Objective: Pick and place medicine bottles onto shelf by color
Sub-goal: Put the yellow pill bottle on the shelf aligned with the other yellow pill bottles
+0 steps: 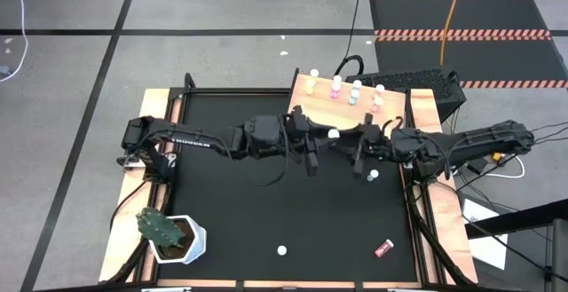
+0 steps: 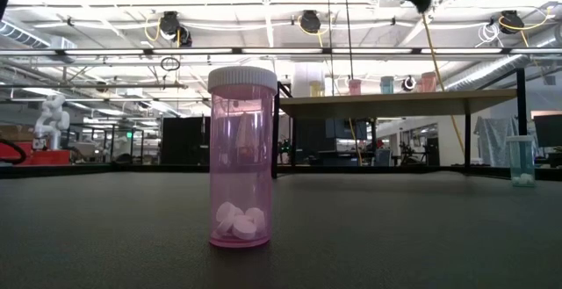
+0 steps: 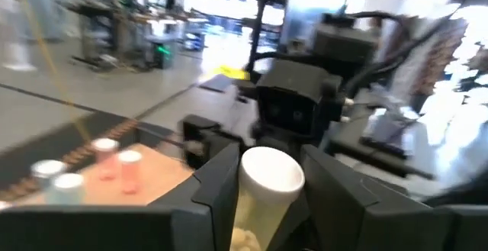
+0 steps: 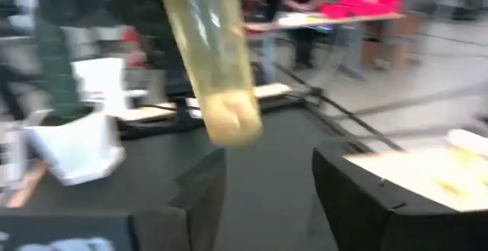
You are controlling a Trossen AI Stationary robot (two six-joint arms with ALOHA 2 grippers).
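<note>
Yellow clear plastic forms the body of the small bottle [image 3: 263, 194] clamped between the 2 dark fingers of the left gripper [image 1: 321, 140], with its round white cap [image 3: 272, 172] standing above the fingers. Pale tablets are seen at its bottom end in the right wrist view [image 4: 221, 83], where the cylinder hangs tilted in the air. This bottle [image 1: 333, 134] is held above the black tabletop [image 1: 257, 212], just in front of the shelf's near edge, between the 2 arms.

Light plain wood makes up the shelf [image 1: 306, 86], a flat rectangular board at the table's far side, raised on thin black legs. Several white-capped bottles are lined on it, among them a yellow one [image 1: 312, 78], a pink one [image 1: 336, 86] and a teal one [image 1: 355, 90].

The right gripper [image 1: 361, 157] is placed just right of the held bottle, its fingers parted and holding nothing.

On the tabletop, 1 teal bottle [image 1: 373, 175] stands near the right gripper, 1 pink bottle [image 2: 241, 157] stands upright at the near edge with 3 or so white tablets at its bottom, and 1 red bottle [image 1: 384, 248] lies on its side at the near right. A green cactus [image 1: 158, 227] in a square white pot [image 1: 186, 243] is set at the near left corner.
</note>
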